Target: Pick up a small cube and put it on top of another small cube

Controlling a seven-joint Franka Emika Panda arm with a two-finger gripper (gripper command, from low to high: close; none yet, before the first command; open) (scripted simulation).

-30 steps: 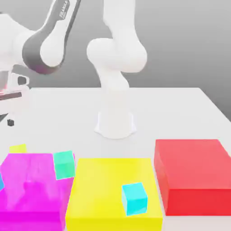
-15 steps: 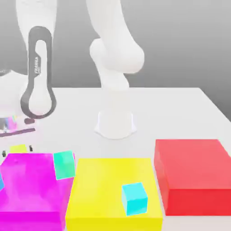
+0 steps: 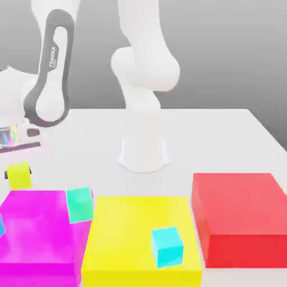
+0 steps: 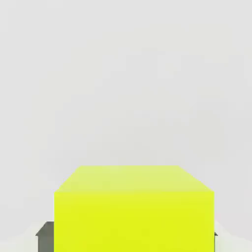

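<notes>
Nearest the desk's front edge, your cyan cube (image 3: 167,246) sat on the big yellow block (image 3: 140,238), toward that block's front right corner. The magenta block (image 3: 39,232) lay just beside the yellow one, at the front corner on the exterior view's left; the red block (image 3: 241,216) lay on the other side of the yellow one, near the desk's edge on the exterior view's right.

The teal-green cube (image 3: 79,204) stood tilted at the magenta block's back corner, by the gap between magenta and yellow.

Just behind the magenta block, your gripper (image 3: 18,175) had its jaws clamped on the lime-yellow cube (image 3: 18,175), dark fingertips (image 3: 7,175) showing at either side. The hand view showed the cube (image 4: 134,209) between the fingers over bare white desk (image 4: 128,83).

Farther back, the arm's white base (image 3: 143,154) stood mid-desk.
</notes>
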